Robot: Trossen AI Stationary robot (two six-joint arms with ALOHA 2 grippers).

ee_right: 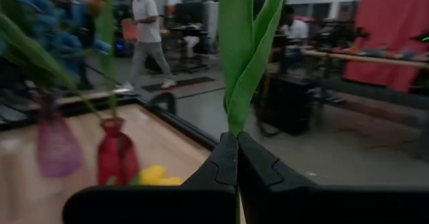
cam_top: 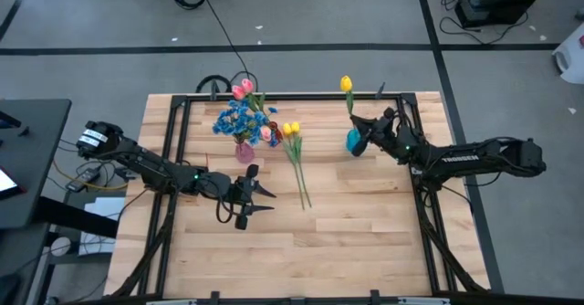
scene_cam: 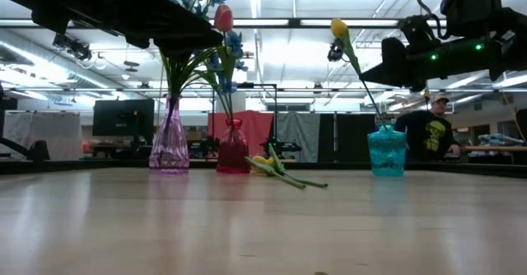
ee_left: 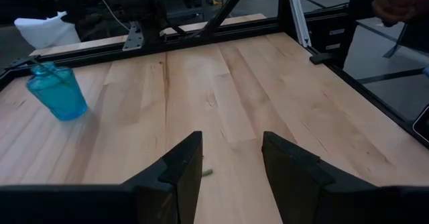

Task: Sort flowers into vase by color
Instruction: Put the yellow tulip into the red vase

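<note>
Closest to the low camera lies bare wooden counter (scene_cam: 263, 226), and beyond it stand three vases in a row. Using the teal vase (cam_top: 353, 141) as the landmark: the right pincer (cam_top: 358, 133) is above it, fingers clenched on the green stem and leaves of a yellow tulip (cam_top: 346, 84). In the right wrist view the two dark fingers (ee_right: 224, 163) meet tightly around that stem, the leaves rising straight above them. In the low view the stem drops into the teal vase's mouth while the bloom stands high above it.

Well apart from the teal vase, toward the left arm's side, stand a red vase (scene_cam: 233, 157) and a clear pink vase (scene_cam: 170, 147). Blue blossoms (cam_top: 235, 120) and pink tulips (cam_top: 243, 89) rise from them; which stem sits in which vase cannot be told exactly.

Between the red vase and the teal vase, two more yellow tulips (cam_top: 291, 129) lie flat on the counter, their long stems running toward the front edge.

The left pincer (cam_top: 257, 195) hovers over open counter, farther from the teal vase than the lying tulips, fingers partly open and empty. In the left wrist view, wood shows between them.

A person in a dark shirt (scene_cam: 428, 131) sits in the room behind the teal vase.
</note>
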